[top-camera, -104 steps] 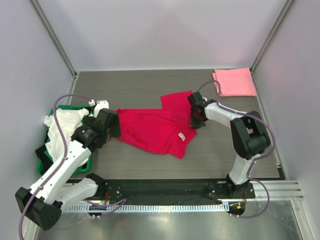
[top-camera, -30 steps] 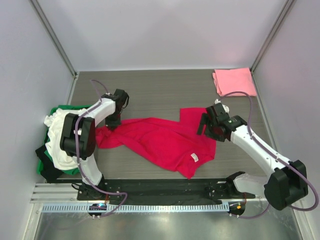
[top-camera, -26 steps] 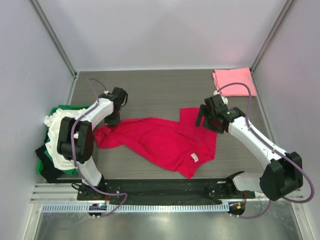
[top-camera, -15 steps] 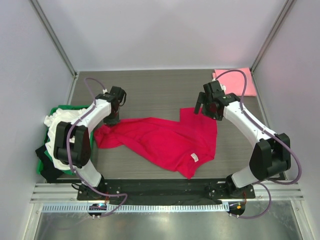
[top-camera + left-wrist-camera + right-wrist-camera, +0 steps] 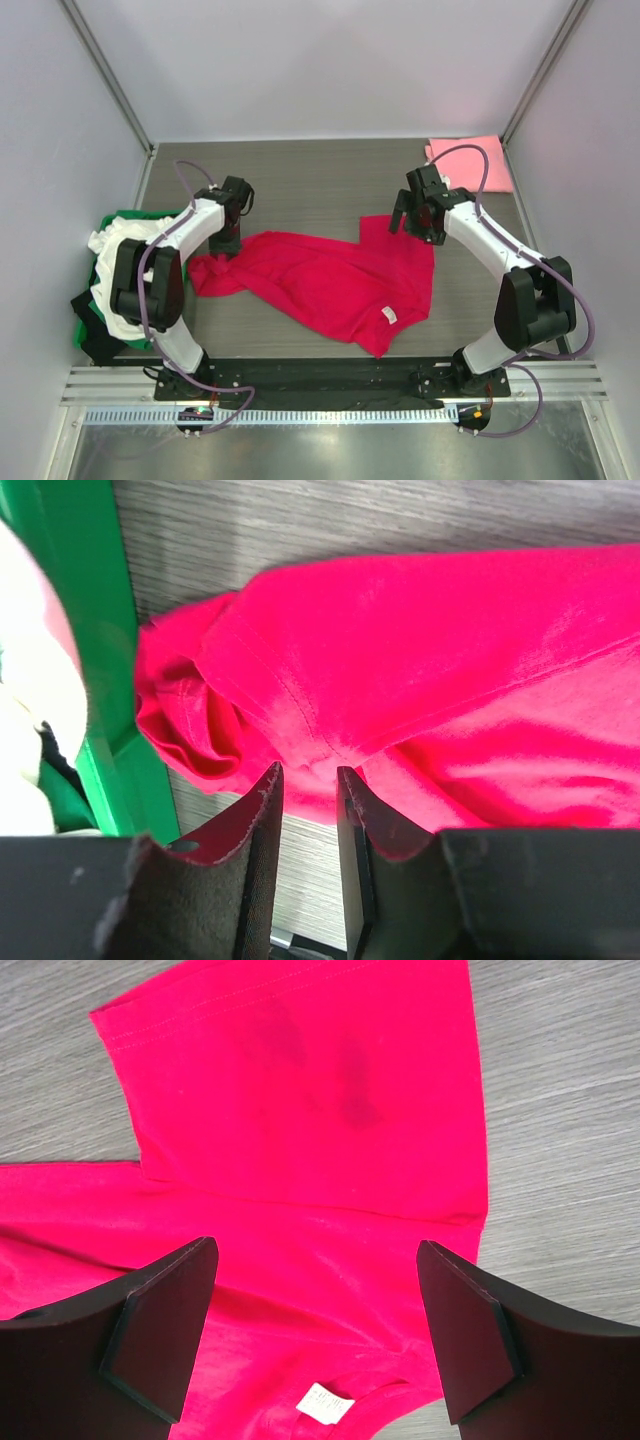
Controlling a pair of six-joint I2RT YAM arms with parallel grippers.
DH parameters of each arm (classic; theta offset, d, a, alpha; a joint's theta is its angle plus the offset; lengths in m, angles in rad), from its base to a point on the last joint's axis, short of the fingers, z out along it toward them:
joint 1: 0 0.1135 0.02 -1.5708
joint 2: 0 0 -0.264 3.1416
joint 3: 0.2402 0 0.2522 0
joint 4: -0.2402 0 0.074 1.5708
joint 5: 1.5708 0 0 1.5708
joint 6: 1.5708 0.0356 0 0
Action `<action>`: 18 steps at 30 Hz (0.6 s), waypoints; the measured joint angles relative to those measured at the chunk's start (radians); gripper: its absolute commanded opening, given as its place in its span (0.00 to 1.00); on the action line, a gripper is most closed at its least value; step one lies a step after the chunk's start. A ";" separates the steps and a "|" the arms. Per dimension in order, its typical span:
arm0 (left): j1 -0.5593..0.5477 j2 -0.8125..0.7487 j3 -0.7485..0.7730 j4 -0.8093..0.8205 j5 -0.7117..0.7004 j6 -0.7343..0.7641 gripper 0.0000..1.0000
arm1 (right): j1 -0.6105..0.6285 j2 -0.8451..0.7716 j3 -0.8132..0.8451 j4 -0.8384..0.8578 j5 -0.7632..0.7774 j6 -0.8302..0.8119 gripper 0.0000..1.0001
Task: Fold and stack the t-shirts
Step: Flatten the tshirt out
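Across the middle of the bench (image 5: 300, 175) the crimson t-shirt (image 5: 320, 280) lies spread but rumpled, its left end bunched beside the green crate (image 5: 100, 630). The left pincer (image 5: 305, 775) hangs over that bunch, fingers narrowly parted, with no cloth visibly clamped. The right pincer (image 5: 315, 1250) hovers over the shirt's far right sleeve, fingers wide apart. This looks like flattening before the first fold. Next, each pincer probably needs to drop, pinch an edge and draw the wrinkles out.

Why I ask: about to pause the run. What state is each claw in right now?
Left claw: slightly open, holding nothing, over the red shirt.
Right claw: wide open, empty, over the same shirt.
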 measured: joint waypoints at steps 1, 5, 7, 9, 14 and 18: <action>0.000 0.004 0.000 -0.001 0.002 0.000 0.29 | -0.002 0.000 -0.003 0.002 -0.003 -0.001 0.87; 0.000 0.016 -0.001 -0.002 0.008 0.000 0.31 | -0.013 0.000 -0.023 0.011 -0.009 -0.014 0.86; 0.000 0.023 -0.001 -0.003 0.014 0.000 0.33 | -0.019 0.000 -0.034 0.011 -0.014 -0.018 0.87; 0.000 0.033 -0.001 -0.005 0.021 0.000 0.35 | -0.027 0.000 -0.047 0.013 -0.019 -0.020 0.87; 0.000 0.070 -0.002 -0.010 0.034 0.000 0.38 | -0.042 -0.002 -0.072 0.022 -0.033 -0.024 0.87; 0.000 0.096 -0.002 -0.018 0.034 -0.001 0.38 | -0.051 -0.005 -0.077 0.030 -0.045 -0.029 0.87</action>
